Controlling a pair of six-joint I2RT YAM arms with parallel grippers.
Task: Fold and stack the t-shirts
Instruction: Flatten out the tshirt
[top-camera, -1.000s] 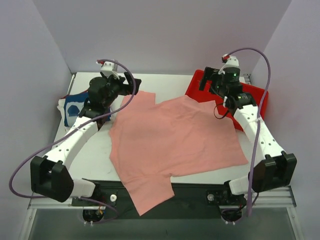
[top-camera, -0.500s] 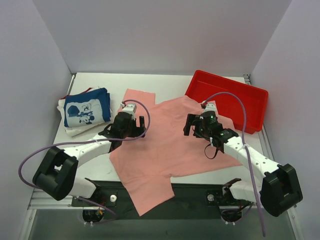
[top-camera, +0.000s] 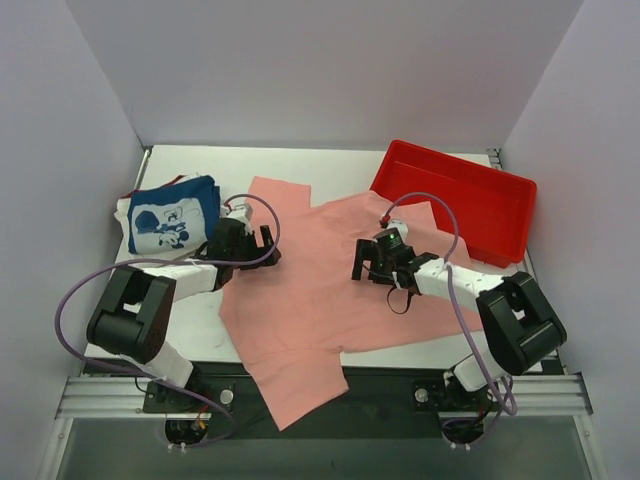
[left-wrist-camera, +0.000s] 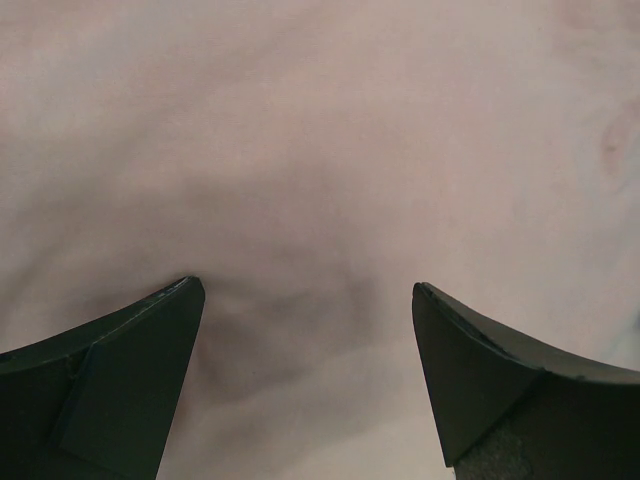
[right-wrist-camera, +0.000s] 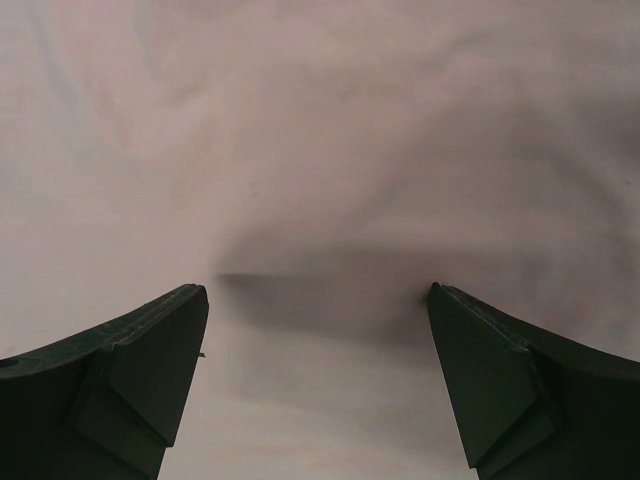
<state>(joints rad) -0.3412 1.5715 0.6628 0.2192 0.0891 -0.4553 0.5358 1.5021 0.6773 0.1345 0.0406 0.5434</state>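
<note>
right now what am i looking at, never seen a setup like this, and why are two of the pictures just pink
These are two white robot arms bolted to the near edge of a table. The wide picture comes from a camera fixed above and behind them. The two close-ups come from a camera on each wrist, so they mostly show cloth. A pink shirt lies spread across the table, with part of it hanging over the near edge. A folded navy shirt sits at the left and a red tray at the far right. The left hand and right hand are both open, low over the pink shirt, holding nothing.
</note>
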